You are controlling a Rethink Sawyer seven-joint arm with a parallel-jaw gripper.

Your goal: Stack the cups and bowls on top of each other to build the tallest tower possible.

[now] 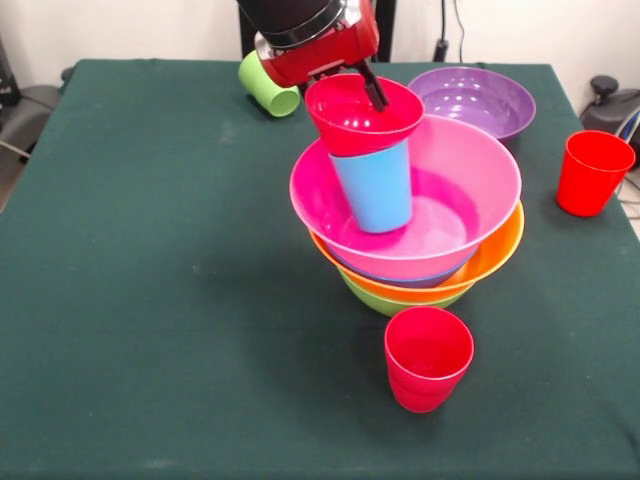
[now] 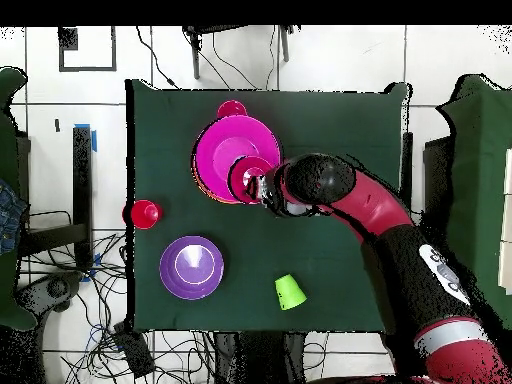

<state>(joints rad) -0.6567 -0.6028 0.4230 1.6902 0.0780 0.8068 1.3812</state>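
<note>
Gripper (image 1: 372, 88), upper centre of the front view, is open at the rim of the red bowl (image 1: 362, 112) resting on the blue cup (image 1: 376, 186) inside the tower (image 1: 405, 230), frame centre. Risk: cup leans; off-centre touch could topple both.

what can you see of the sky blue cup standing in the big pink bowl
The sky blue smooth plastic cup is a small tapered tumbler without a handle. It stands upright, slightly tilted, on the floor of the glossy big pink plastic bowl, left of centre in the front view. The small red glossy plastic bowl sits upright on top of it, hiding its upper end. The black-fingered gripper is at that red bowl's rim. In the overhead view the cup is hidden under the red bowl.
</note>
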